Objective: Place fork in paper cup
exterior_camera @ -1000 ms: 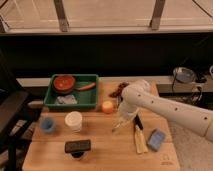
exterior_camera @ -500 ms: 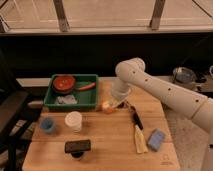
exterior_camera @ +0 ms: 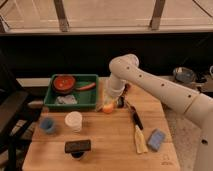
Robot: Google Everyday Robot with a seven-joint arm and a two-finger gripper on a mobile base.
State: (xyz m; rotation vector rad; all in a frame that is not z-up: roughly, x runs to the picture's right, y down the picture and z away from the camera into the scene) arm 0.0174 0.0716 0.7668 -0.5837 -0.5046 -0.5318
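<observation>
The white paper cup (exterior_camera: 74, 121) stands upright on the left half of the wooden table (exterior_camera: 107, 145). My gripper (exterior_camera: 113, 99) hangs from the white arm (exterior_camera: 150, 82) at the back of the table. It is just right of the green tray and right above an orange round object (exterior_camera: 108, 107). It is to the right of the cup and farther back, well apart from it. I cannot make out the fork; it may be hidden by the gripper.
A green tray (exterior_camera: 95, 102) at the back left holds a red bowl (exterior_camera: 64, 83), an orange-red item and a grey cloth. A small blue cup (exterior_camera: 47, 125) stands left of the paper cup. A black block (exterior_camera: 77, 146), a black-handled utensil (exterior_camera: 135, 118), a pale yellow brush (exterior_camera: 140, 140) and a blue sponge (exterior_camera: 156, 140) lie on the table.
The arm has swung left and toward the back, carrying the gripper from beside the black-handled utensil to above the orange object by the tray.
</observation>
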